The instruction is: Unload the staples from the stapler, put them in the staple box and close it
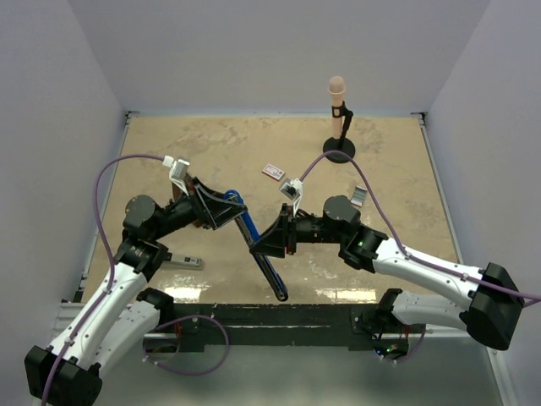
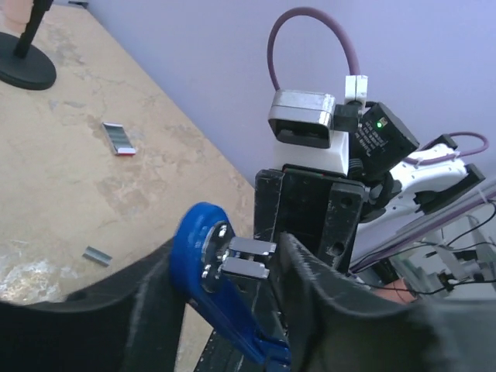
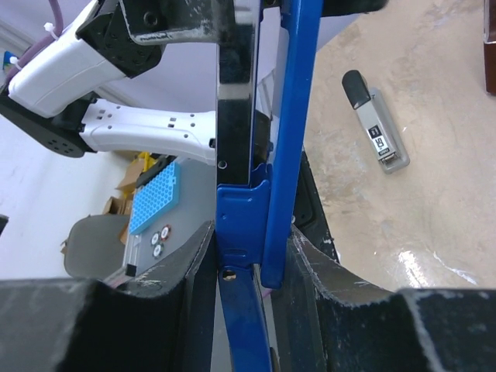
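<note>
The stapler (image 1: 272,275) is swung open and held off the table between both arms, its blue arm (image 1: 249,224) slanting up to the left. My right gripper (image 1: 264,241) is shut on the stapler's middle; in the right wrist view both fingers press its sides. My left gripper (image 1: 230,207) is closing on the blue arm's rounded tip (image 2: 194,232), whose metal tabs (image 2: 248,260) reach the far finger. The staples, a silvery ridged strip (image 1: 359,196), lie on the table behind my right arm. In the left wrist view a small grey strip (image 2: 98,256) also lies on the table.
A small red-and-white box (image 1: 272,172) lies mid-table. A microphone stand (image 1: 339,148) stands at the back right. A small grey and black tool (image 1: 182,262) lies beside my left arm, also seen in the right wrist view (image 3: 377,133). Walls enclose three sides.
</note>
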Controlling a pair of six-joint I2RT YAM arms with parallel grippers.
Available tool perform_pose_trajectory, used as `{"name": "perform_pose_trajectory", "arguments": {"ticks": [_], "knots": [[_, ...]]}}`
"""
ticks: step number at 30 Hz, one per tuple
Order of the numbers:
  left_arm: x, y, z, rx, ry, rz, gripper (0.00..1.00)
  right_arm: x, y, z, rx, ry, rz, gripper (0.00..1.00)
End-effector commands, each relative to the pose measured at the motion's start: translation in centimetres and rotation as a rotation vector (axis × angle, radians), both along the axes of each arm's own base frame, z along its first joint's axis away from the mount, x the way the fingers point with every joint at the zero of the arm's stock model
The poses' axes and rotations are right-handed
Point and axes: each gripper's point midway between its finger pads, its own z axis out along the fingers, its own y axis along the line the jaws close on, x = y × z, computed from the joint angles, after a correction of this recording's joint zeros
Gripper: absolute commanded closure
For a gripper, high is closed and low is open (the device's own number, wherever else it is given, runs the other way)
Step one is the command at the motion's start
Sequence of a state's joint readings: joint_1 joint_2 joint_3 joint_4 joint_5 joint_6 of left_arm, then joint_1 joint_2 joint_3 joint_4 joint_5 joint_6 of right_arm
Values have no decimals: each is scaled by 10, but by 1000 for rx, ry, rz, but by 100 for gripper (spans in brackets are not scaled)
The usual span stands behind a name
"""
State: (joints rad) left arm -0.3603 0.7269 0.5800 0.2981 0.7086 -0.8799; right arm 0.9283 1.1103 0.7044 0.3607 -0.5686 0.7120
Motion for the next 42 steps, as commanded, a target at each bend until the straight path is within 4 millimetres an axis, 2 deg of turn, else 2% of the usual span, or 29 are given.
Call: {"name": "perform_pose_trajectory", "arguments": {"ticks": [1, 2, 4, 5, 6, 7, 8, 10, 11, 14, 19, 25, 36, 37, 38, 41, 42], "knots": [[-4, 0, 12, -60, -14, -18, 60, -5, -1, 41, 135, -77, 31, 100], [-5, 0, 10, -60, 0, -19, 72, -4, -2, 36, 116, -65, 23, 100], [-4, 0, 8, -68, 27, -17, 88, 7, -1, 35, 86, -79, -32, 94], [0, 0, 7, -70, 42, 1, 100, 11, -2, 24, 32, -60, -52, 84], [3, 1, 0, -58, 85, 13, 100, 20, -3, 20, 2, -65, -102, 77], [7, 1, -3, -49, 103, 26, 100, 31, -4, 26, -16, -106, -153, 69], [9, 1, -5, -46, 114, 39, 100, 35, -8, 13, -84, -87, -178, 55], [15, 2, -11, -40, 145, 64, 100, 47, -13, 12, -121, -120, -247, 46], [18, 3, -16, -30, 172, 78, 100, 49, -16, 4, -157, -110, -266, 39], [26, 4, -25, -19, 215, 113, 100, 61, -23, -6, -216, -118, -334, 32], [37, 6, -38, -15, 283, 162, 100, 70, -27, -22, -302, -153, -380, 33], [44, 6, -46, -15, 333, 183, 100, 74, -26, -27, -355, -208, -394, 41], [43, 4, -49, -13, 352, 166, 100, 87, -21, -53, -467, -307, -397, 45], [42, 3, -49, -11, 350, 161, 100, 89, -21, -53, -470, -310, -407, 48], [42, 3, -49, -12, 352, 161, 100, 88, -20, -52, -469, -315, -405, 57], [41, 2, -52, -3, 361, 150, 100, 86, -18, -48, -440, -329, -403, 72], [42, 1, -54, 2, 365, 147, 100, 84, -19, -47, -430, -332, -401, 81]]}}
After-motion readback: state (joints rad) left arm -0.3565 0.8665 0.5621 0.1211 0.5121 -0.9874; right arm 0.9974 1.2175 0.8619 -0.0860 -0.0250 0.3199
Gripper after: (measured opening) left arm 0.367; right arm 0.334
